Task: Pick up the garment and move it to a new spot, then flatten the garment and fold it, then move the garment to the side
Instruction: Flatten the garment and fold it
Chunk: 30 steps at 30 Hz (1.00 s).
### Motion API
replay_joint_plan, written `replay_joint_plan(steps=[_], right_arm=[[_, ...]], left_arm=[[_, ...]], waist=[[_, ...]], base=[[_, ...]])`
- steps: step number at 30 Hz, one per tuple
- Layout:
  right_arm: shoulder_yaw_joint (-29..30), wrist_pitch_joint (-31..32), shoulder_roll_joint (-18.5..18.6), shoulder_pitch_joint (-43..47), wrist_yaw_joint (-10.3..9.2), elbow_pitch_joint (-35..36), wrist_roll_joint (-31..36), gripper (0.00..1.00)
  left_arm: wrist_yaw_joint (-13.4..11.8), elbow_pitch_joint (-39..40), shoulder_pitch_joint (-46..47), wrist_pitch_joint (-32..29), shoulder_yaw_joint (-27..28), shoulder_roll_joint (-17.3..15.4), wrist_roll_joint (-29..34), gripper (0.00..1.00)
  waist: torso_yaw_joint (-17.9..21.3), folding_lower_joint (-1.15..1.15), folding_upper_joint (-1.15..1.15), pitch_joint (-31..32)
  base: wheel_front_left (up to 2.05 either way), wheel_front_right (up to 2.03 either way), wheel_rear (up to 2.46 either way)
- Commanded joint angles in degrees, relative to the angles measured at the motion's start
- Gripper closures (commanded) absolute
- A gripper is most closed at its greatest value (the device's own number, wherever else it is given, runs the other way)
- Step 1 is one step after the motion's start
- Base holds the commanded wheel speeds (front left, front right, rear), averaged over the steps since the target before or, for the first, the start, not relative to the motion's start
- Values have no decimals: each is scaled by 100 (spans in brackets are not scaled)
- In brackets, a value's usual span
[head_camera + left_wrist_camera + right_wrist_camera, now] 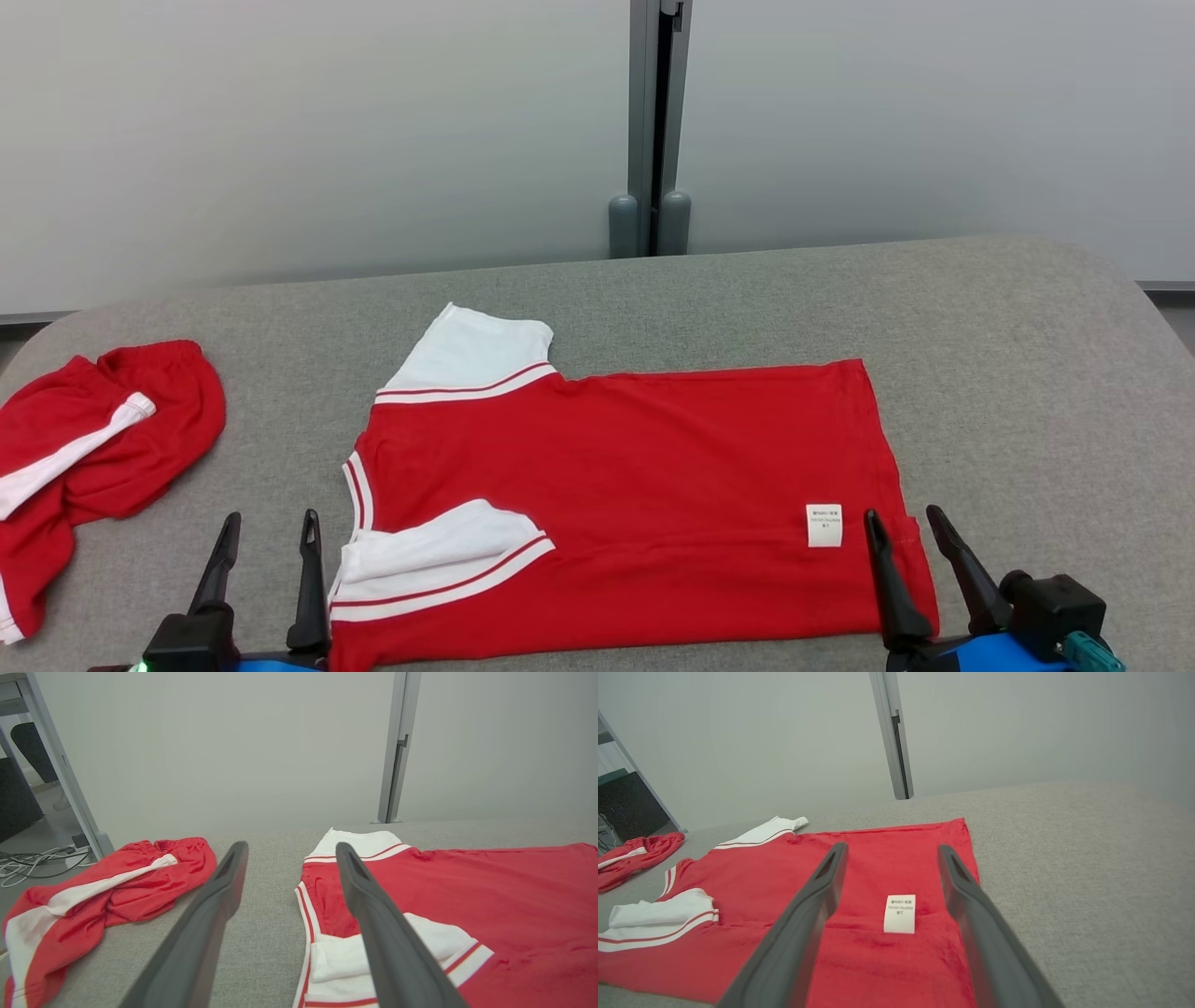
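The garment is a red T-shirt with white, red-striped sleeves, lying spread flat on the grey table, collar to the left and hem to the right; a white care label shows near the hem. The near sleeve is folded onto the body. My left gripper stands open at the lower left, just left of the collar, holding nothing. My right gripper is open over the shirt's near right corner, empty. In the left wrist view the garment lies right of my left gripper. In the right wrist view the label sits between the fingers of my right gripper.
A second red piece with a white stripe, shorts, lies crumpled at the table's left edge. A pale wall with a grey post stands behind the table. Bare grey table surface stretches to the right and behind the shirt.
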<state>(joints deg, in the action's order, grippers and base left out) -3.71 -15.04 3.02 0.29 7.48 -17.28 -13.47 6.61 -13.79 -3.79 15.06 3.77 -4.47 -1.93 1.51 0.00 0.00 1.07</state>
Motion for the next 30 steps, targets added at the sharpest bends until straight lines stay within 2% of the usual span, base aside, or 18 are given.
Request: replay_joint_plan(steps=[1, 9, 13, 18, 23, 30], right_arm=[[-1, -19, -11, 12, 3, -21, 13, 0], [-5, -20, -12, -147, 3, -66, 40, 0], [27, -20, 123, -518, 3, -84, 99, 0], [69, -20, 423, -1243, 3, -224, 139, 0], [-67, 157, 713, -2194, 3, -720, 37, 0], [-451, 587, 892, -3346, 3, -1365, -199, 0]], left_arm=[[33, -8, 48, 15, 30, -18, 5, 0], [46, -42, 154, 15, 76, -36, -30, 0], [56, -93, 477, 15, 113, -178, -100, 0], [89, -257, 1381, 15, -75, -435, -203, 0], [103, -857, 2555, 15, -455, -810, -510, 0], [83, -1617, 4030, -476, -1150, -1307, -983, 0]], waist=[[9, 0, 0, 5], [49, 0, 0, -23], [124, 0, 0, -118], [149, 0, 0, -388], [273, 0, 0, -848], [539, 0, 0, -1610]], base=[[0, 0, 0], [0, 0, 0], [0, 0, 0], [0, 0, 0], [0, 0, 0], [0, 0, 0]])
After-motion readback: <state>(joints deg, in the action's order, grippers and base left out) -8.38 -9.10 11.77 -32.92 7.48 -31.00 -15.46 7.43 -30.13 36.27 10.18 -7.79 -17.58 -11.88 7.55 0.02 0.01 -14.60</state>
